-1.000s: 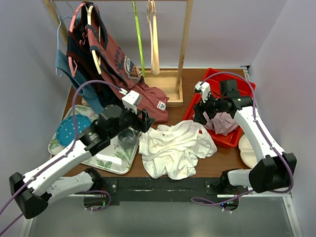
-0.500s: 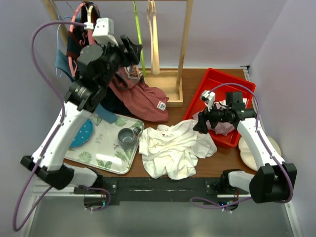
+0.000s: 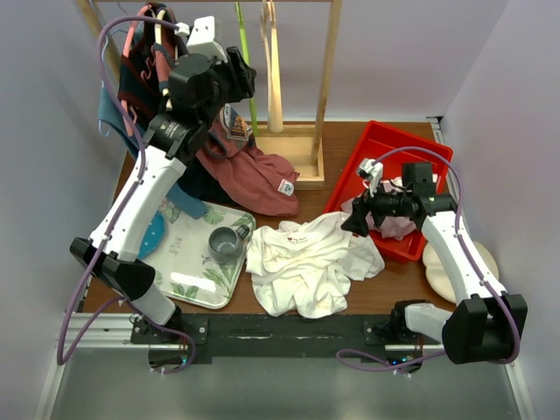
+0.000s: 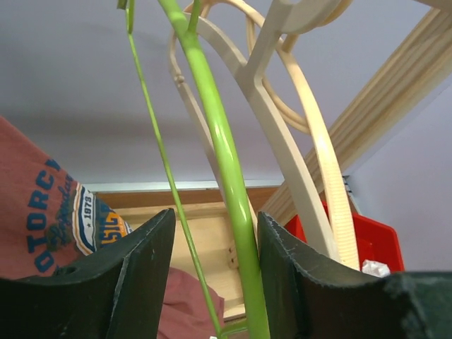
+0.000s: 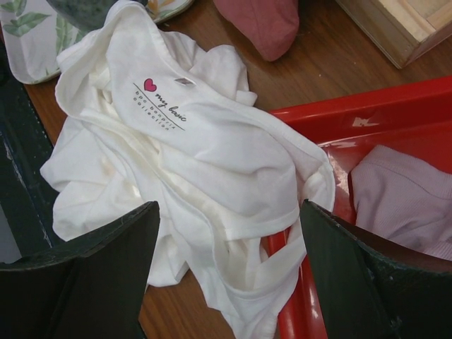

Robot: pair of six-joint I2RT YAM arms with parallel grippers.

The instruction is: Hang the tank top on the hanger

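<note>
Fingers [image 4: 134, 282] flanking slim, curved lime-green plastic hanger [image 4: 226, 162]

The hanger [image 4: 227, 176] is running past the top edge in the left wrist and top views, its hook unseen. The tank top [image 5: 205, 162] is bunching over itself, burying much of its cloth. The right arm [image 3: 455, 245] is covering part of the pink cloth [image 3: 395, 223].

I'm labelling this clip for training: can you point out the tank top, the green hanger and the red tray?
tank top [image 5: 191, 169], right wrist view, crumpled fabric below the heart print.
green hanger [image 4: 222, 155], left wrist view, its thick arm.
red tray [image 5: 395, 116], right wrist view, its side wall.
</note>
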